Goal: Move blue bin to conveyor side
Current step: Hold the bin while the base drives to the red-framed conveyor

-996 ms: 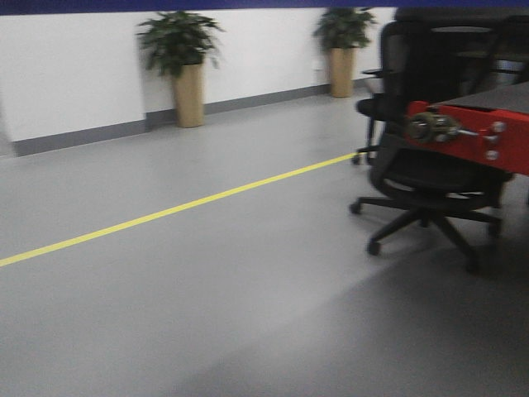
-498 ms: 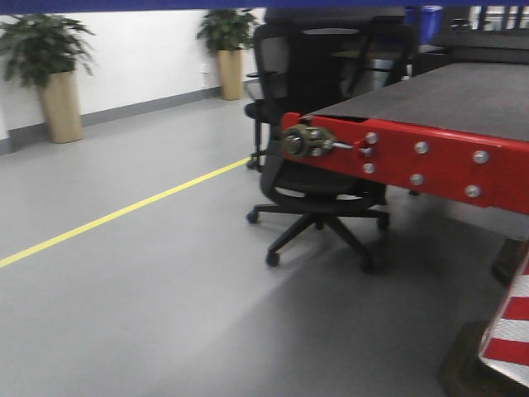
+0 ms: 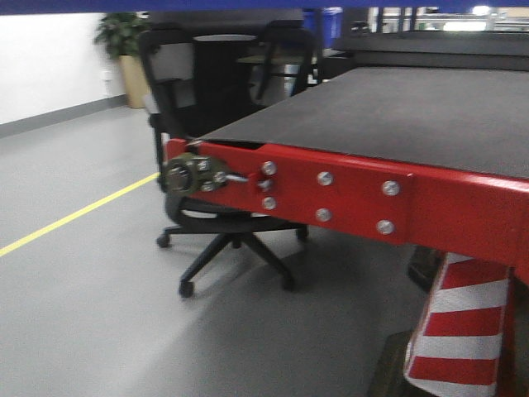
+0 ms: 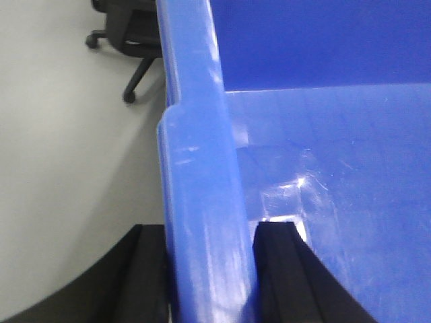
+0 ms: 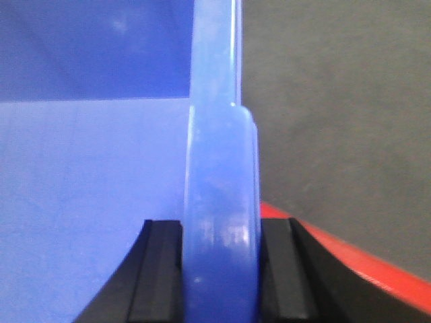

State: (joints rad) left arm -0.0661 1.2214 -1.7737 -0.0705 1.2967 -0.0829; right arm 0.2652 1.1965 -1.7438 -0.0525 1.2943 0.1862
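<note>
Both wrist views are filled by the blue bin (image 4: 323, 175) (image 5: 81, 188), held up off the floor. My left gripper (image 4: 210, 242) is shut on the bin's thick left rim, one black finger outside and one inside. My right gripper (image 5: 221, 249) is shut on the right rim in the same way. The conveyor side (image 3: 413, 116) shows in the front view as a wide dark belt with a red edge strip (image 3: 364, 198). Under the right rim the belt (image 5: 337, 121) and its red strip (image 5: 350, 269) pass close by. A thin blue band of the bin (image 3: 165, 5) runs along the front view's top edge.
A black office chair (image 3: 215, 207) stands on the grey floor at the conveyor's left end, and it also shows in the left wrist view (image 4: 124, 33). A yellow floor line (image 3: 74, 217) runs left. A red-white striped post (image 3: 459, 331) stands under the belt. A potted plant (image 3: 124, 50) is by the wall.
The front view has swung right and closer: the conveyor has grown from a small corner at the right to fill the view's right half. The chair and plants slid left.
</note>
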